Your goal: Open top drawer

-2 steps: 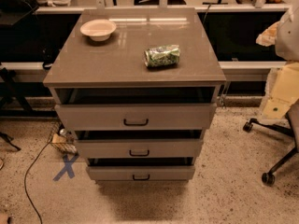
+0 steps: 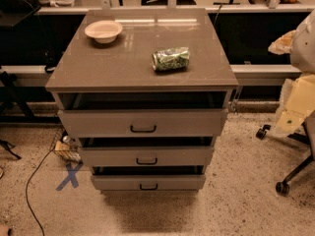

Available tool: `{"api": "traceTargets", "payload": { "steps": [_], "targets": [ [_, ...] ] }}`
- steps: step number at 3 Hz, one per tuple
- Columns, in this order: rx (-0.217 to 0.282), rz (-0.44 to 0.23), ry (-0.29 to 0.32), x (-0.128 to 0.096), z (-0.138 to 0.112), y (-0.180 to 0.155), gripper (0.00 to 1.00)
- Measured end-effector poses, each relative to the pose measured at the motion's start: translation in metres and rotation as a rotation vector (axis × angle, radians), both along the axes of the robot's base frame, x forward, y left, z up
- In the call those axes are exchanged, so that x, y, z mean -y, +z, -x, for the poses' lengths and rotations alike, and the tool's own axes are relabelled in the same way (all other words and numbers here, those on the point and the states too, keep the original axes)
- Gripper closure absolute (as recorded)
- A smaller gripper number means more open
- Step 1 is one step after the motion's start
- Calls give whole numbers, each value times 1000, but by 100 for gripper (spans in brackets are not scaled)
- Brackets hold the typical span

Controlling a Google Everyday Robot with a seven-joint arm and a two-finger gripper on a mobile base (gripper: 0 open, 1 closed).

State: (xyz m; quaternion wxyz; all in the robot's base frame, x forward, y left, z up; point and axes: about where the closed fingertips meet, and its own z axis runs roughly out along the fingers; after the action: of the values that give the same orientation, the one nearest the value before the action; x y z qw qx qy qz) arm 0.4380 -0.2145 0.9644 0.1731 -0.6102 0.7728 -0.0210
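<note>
The top drawer (image 2: 98, 124) is the widest grey drawer, just under the cabinet's top, with a small black bar handle (image 2: 143, 129) at its centre. A dark gap shows above its front panel. Two narrower grey drawers (image 2: 146, 156) (image 2: 148, 182) sit below it. My gripper (image 2: 284, 42) is at the far right edge, up beside the cabinet's front right corner and well away from the handle. The pale arm (image 2: 301, 100) comes down from above it.
On the cabinet top (image 2: 88, 68) lie a white bowl (image 2: 103, 31) at the back left and a green crushed can (image 2: 171, 59) on its side. A chair base with wheels (image 2: 283, 186) stands at right. A cable and a blue X mark (image 2: 70, 176) are on the floor at left.
</note>
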Motion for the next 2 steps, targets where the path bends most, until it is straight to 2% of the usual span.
{"api": "traceTargets", "payload": {
  "steps": [1,2],
  "targets": [
    [-4,-65,64,-16,-2,-44,0],
    [-11,-174,163,-61,-23,-121,0]
  ]
}}
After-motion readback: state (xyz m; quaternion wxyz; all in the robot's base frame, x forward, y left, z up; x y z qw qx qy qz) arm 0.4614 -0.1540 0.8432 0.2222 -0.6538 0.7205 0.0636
